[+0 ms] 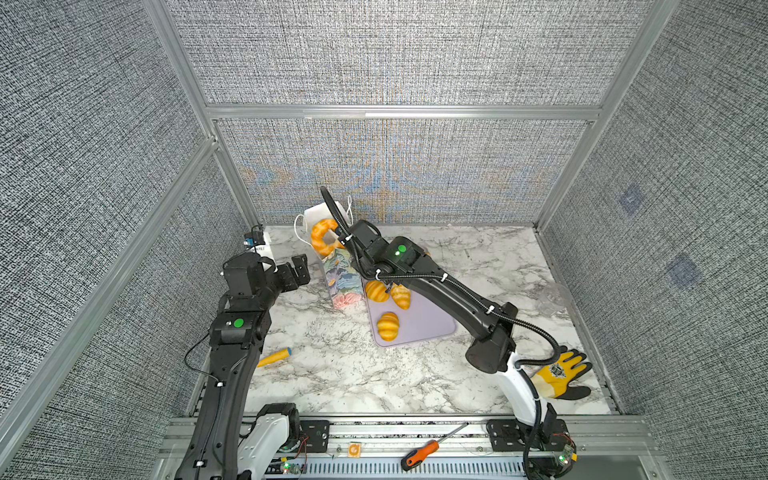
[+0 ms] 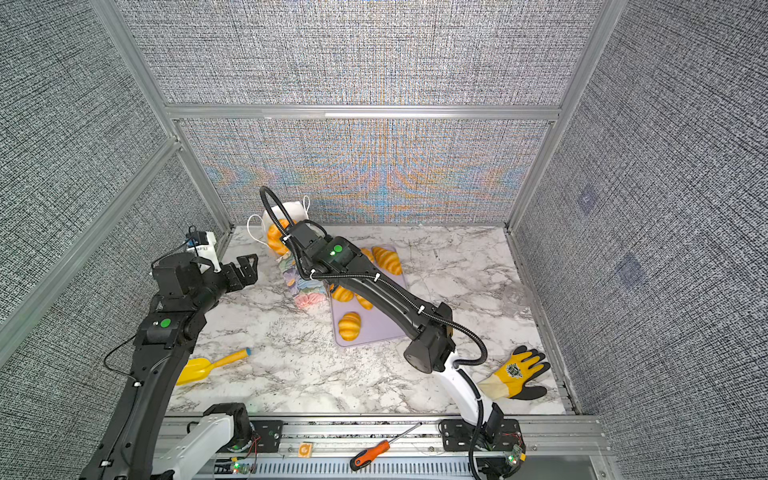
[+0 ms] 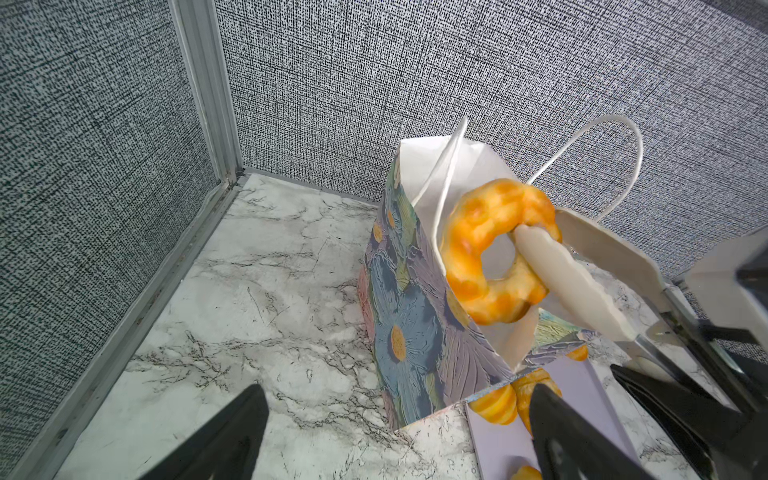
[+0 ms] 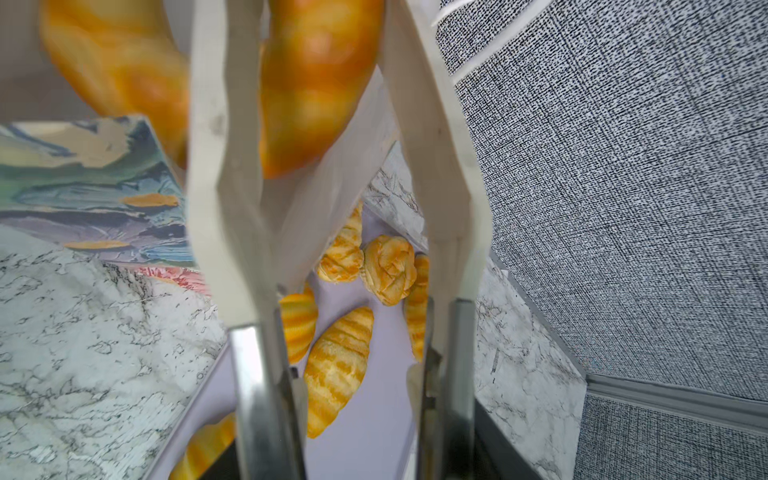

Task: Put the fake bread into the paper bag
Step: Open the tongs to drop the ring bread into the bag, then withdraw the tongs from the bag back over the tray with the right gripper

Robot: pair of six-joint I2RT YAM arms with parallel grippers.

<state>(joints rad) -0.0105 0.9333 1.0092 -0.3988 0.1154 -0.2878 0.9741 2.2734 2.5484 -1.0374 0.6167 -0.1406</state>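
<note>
The paper bag [image 1: 340, 278] [image 3: 415, 332] stands upright at the back of the marble table, its mouth open. My right gripper [image 1: 330, 237] [image 3: 540, 224] [image 4: 320, 25] hovers over that mouth. Its white fingers [image 3: 582, 291] are parted, and one of them passes through the hole of a ring-shaped fake bread [image 1: 321, 240] [image 3: 478, 249] [image 4: 316, 83], which hangs half inside the bag. Several more fake breads [image 1: 388, 326] [image 4: 336, 365] lie on the lilac tray [image 1: 424, 324] to the right of the bag. My left gripper [image 1: 297, 270] [image 3: 399, 395] is open and empty, just left of the bag.
A yellow scoop [image 2: 208, 365] lies at the front left beside the left arm. At the front right lies a yellow-and-black glove [image 1: 561, 372]. An orange screwdriver [image 1: 419, 453] rests on the front rail. Fabric walls close in the back and both sides.
</note>
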